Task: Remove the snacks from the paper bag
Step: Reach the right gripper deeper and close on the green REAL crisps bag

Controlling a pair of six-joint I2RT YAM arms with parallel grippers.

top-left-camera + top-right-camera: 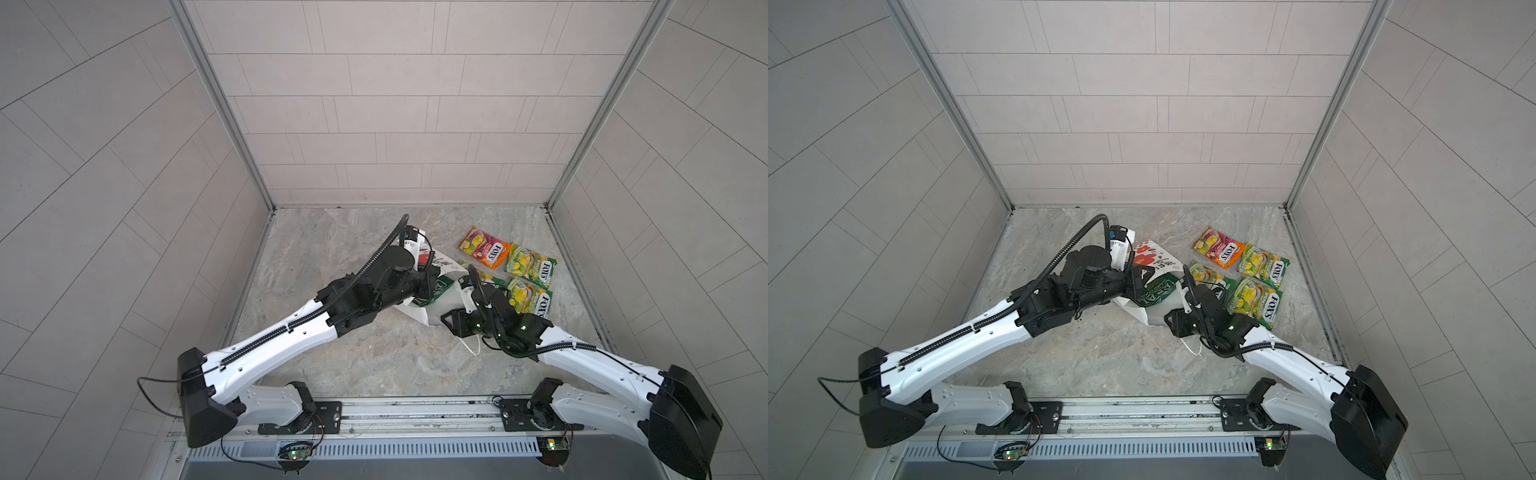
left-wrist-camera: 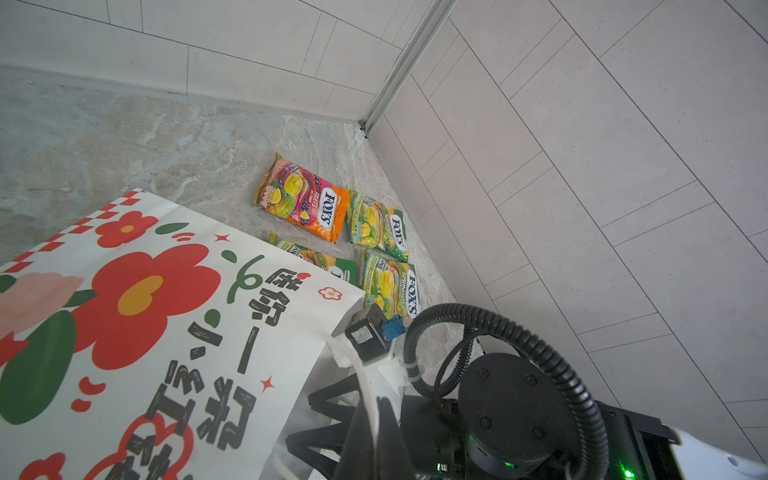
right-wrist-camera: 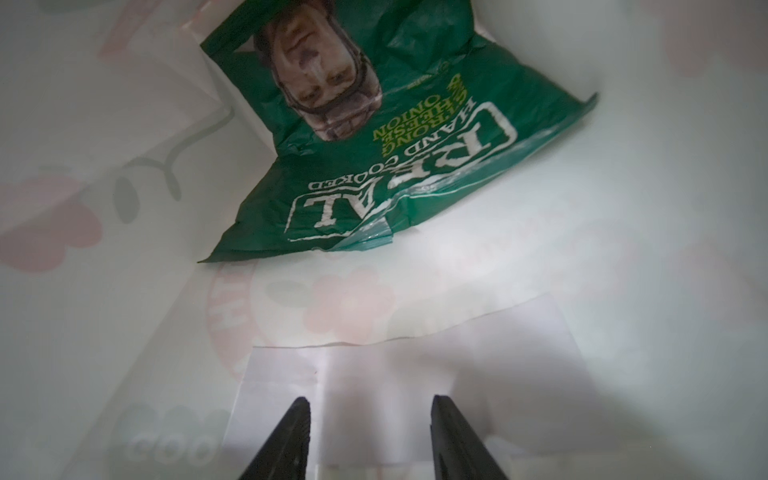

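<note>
place: robot test cell | cues: panel walls, aluminium corner posts, robot arms on metal rail

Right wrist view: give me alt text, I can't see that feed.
Inside the white paper gift bag, a crumpled dark green "REAL" crisp bag with a face lies ahead. The right hand is open and empty, short of it and not touching.

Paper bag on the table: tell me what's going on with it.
The paper bag lies on its side on the table. The left gripper is shut on its upper edge, apparently holding the mouth open. The right gripper is inside the bag, jaws open and empty, short of the green crisp bag, the only snack visible in there. One orange packet and three green packets already lie on the table beside the bag.
</note>
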